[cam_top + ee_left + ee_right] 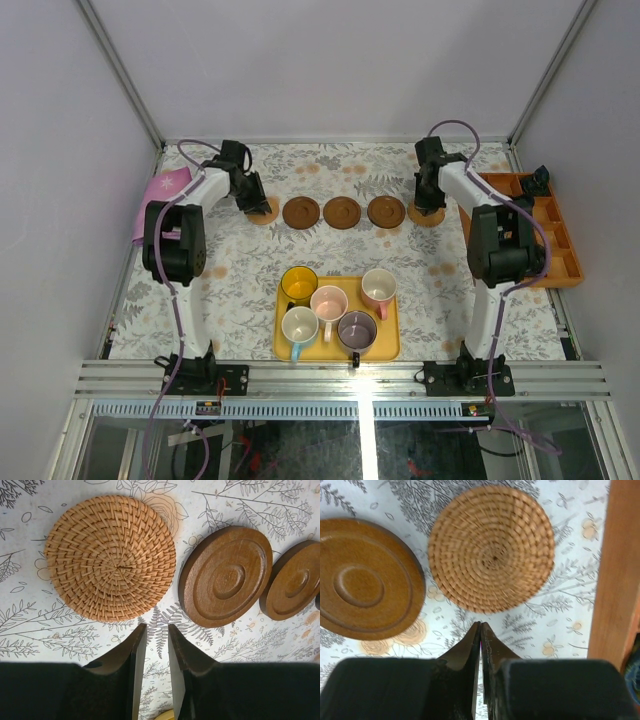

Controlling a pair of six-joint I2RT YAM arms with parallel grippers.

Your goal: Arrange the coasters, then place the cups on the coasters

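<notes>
Five coasters lie in a row across the far half of the table. A woven coaster (268, 212) (110, 557) is at the left end, just ahead of my left gripper (252, 196) (156, 630), which is slightly open and empty. Three dark wooden coasters (301, 212) (342, 212) (386, 212) fill the middle. Another woven coaster (428, 216) (491, 547) ends the row on the right, in front of my right gripper (430, 203) (480, 626), which is shut on nothing. Amber (298, 284), pale pink (329, 301), salmon (379, 287), white (299, 325) and purple (357, 329) cups stand in a yellow tray.
The yellow tray (386, 345) sits at the near middle between the arm bases. An orange compartment tray (556, 245) (620, 570) lies along the right edge, close to the right woven coaster. A pink cloth (160, 190) lies at the far left.
</notes>
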